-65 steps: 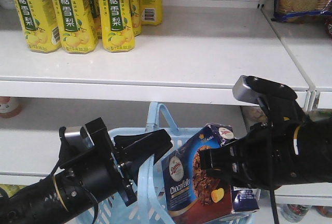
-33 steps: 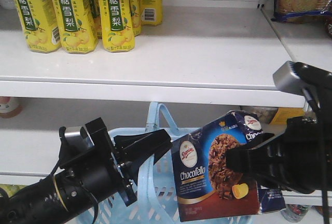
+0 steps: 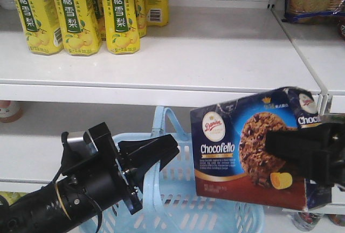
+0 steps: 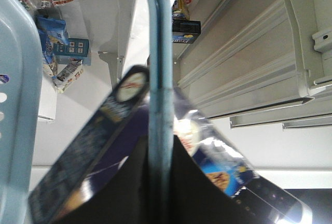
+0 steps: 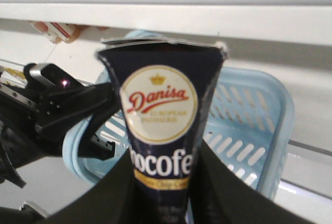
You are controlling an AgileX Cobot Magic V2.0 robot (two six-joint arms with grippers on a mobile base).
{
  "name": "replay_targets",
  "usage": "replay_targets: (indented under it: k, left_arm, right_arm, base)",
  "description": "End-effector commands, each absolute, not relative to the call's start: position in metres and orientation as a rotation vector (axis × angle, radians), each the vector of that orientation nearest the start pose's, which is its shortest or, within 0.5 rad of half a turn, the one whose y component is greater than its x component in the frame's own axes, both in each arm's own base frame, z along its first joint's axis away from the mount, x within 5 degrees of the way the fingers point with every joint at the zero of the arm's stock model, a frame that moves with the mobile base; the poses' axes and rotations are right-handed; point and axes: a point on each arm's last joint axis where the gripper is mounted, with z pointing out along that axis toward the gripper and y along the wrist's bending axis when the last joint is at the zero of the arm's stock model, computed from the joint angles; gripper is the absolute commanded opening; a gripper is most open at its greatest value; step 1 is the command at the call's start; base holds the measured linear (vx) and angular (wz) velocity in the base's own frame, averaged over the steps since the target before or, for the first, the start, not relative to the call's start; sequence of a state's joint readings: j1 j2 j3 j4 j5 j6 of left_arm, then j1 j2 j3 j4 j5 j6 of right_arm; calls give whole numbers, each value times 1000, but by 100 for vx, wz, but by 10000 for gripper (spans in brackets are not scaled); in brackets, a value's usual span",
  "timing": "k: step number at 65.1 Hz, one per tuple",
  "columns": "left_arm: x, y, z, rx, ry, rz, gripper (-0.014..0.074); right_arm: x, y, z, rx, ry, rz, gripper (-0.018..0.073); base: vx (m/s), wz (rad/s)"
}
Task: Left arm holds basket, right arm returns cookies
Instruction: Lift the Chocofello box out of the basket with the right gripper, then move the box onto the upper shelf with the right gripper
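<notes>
cookies: held up by the right gripper, over the right side of the basket and in front of the shelf edge. Tilted, printed face to the front camera. Can't tell whether its lower edge clears the rim.
handling: thin cardboard, likely light. Stiff along the edges, but the broad faces would dent under a hard squeeze. Glossy print, so probably a bit slippery. Contents are brittle, so no dropping.
grip point: across the broad faces, near the right end of the box, as it is taken now. Edges carry the load better than the face.
right jaws: closed on the cookies, one finger on each broad face, spread only to the box's thickness.
left gripper: jaws pinched narrow on the basket's handle, which runs between them.
risk: long box with a short grip, so it may pivot.
</notes>
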State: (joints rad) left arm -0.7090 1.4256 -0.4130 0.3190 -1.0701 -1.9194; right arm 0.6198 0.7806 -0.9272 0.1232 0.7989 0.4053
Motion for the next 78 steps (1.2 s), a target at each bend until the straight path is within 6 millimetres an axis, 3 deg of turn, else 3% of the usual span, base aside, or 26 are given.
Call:
replay_targets:
  k: [1,28,40,78]
  left_arm:
    - [171,-177,274,-501,1369,-2360,-3]
    - [171,-177,274,-501,1369,-2360,-3]
    - [171,-177,274,-501,1369,-2360,-3]
    - [171,-177,274,-501,1369,-2360,-3]
  right_arm:
    - [111,85,406,-181,2001,772,-6]
    - [116,78,433,-228,1665,670,-6]
    - [127,83,438,-263,1564,614,-6]
    - [210,70,424,-87,1480,442,-4]
  base:
    - [0,0]
    - [0,0]
    - [0,0]
    - [0,0]
